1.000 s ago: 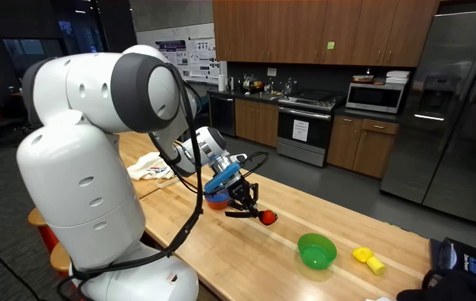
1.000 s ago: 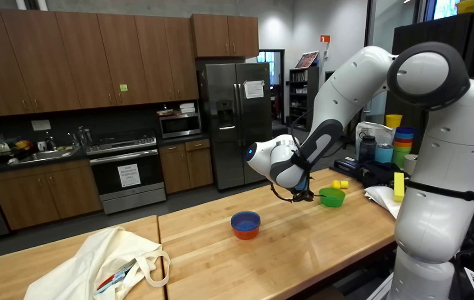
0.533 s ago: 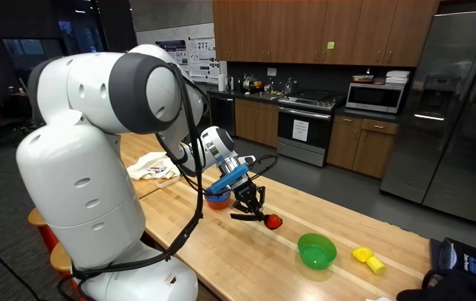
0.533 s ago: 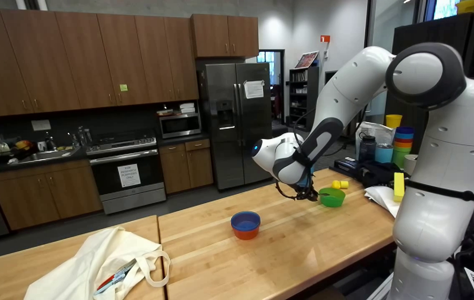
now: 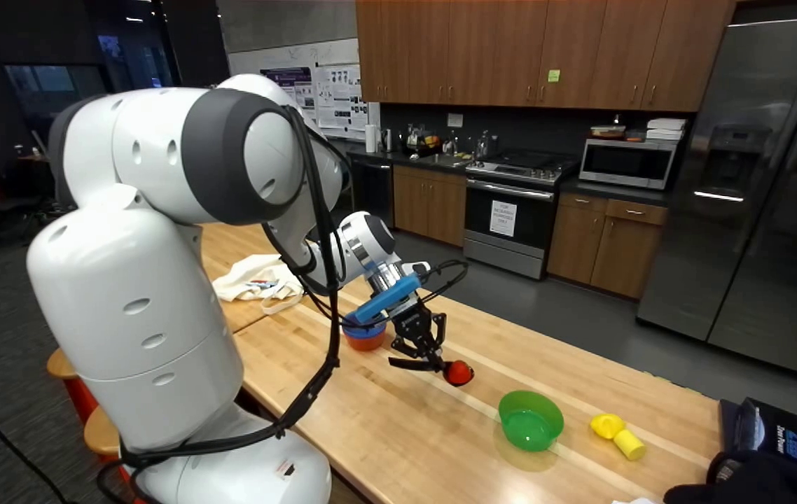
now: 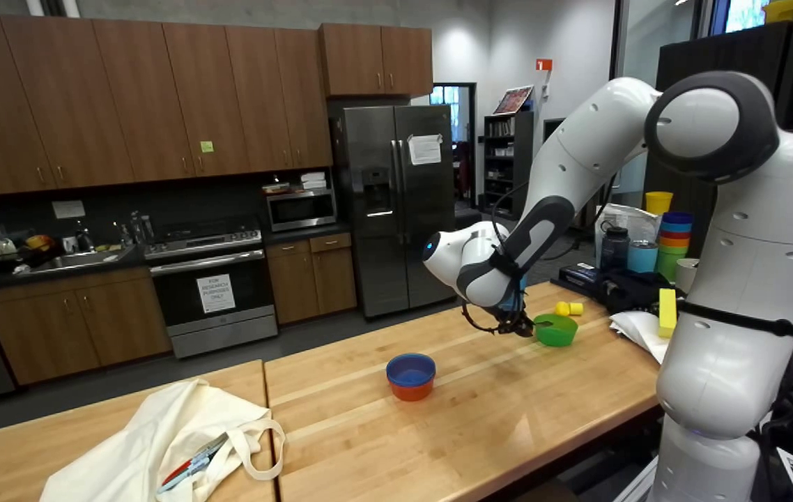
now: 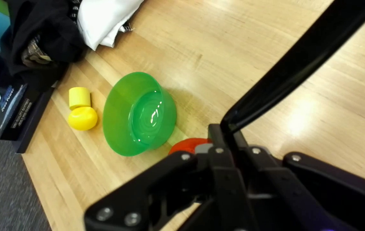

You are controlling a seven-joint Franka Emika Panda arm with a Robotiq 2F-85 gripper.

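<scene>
Evidently, pincer [image 7: 228, 135]: we see it clenched on a black spoon [image 7: 298, 59].
Red ball [image 5: 459, 372]: we find it in the spoon's scoop, just beyond the pincer.
Green bowl [image 7: 118, 106]: we locate it near and ahead of the pincer.

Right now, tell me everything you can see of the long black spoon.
The glossy black spoon, apparently plastic, is clamped in the black two-fingered gripper, held above the pale wooden table. Its long, straight handle juts out one side; its rounded head, on the other, cups a small red ball-shaped object.
</scene>
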